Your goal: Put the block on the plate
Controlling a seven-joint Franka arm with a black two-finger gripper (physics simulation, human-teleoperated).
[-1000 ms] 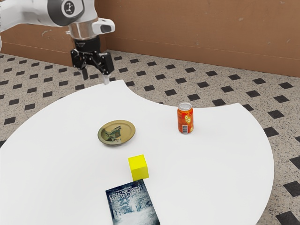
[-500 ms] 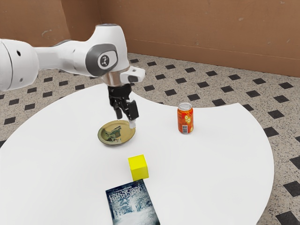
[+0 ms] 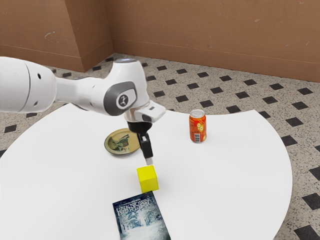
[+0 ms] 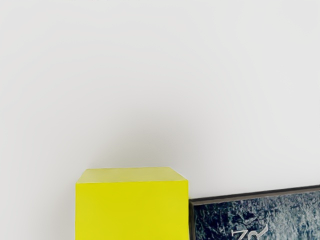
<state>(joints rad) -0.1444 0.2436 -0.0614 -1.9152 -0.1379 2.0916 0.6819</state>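
The yellow block sits on the counter beside the book, off the plate. The claw hangs close by; released or clenched, I can't tell. It's likely lining up the pick; next, lower around the block.

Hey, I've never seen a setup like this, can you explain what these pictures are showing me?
The machine is a white robot arm with a black two-finger gripper. The exterior view is taken from the arm's side; the wrist view comes from a camera on its hand. On the white table are a yellow block, a round greenish-gold plate, an orange-red drink can and a dark blue book. The gripper is right above the block, which looks to be resting on the table, apparently not held.
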